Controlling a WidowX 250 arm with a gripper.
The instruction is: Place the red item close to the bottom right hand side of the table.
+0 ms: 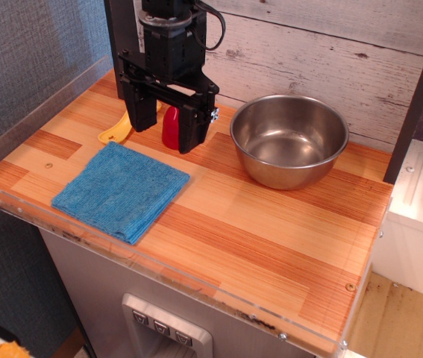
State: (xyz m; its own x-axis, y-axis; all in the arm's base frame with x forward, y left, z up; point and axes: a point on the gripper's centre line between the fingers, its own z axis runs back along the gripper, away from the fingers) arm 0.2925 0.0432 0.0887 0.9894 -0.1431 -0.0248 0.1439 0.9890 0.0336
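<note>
Nearest the camera runs the clear acrylic rim of the striped wooden surface (271, 246), and just behind it on the left lies a folded blue cloth (120, 191). Beyond the cloth's far corner the black gripper (168, 127) is lowered at the back left of the surface, its two fingers open above the red item (171, 128), which shows in the gap between them. A yellow brush (116, 132) pokes out to the gripper's left, and a steel bowl (289, 139) sits well apart to its right near the back wall.
</note>
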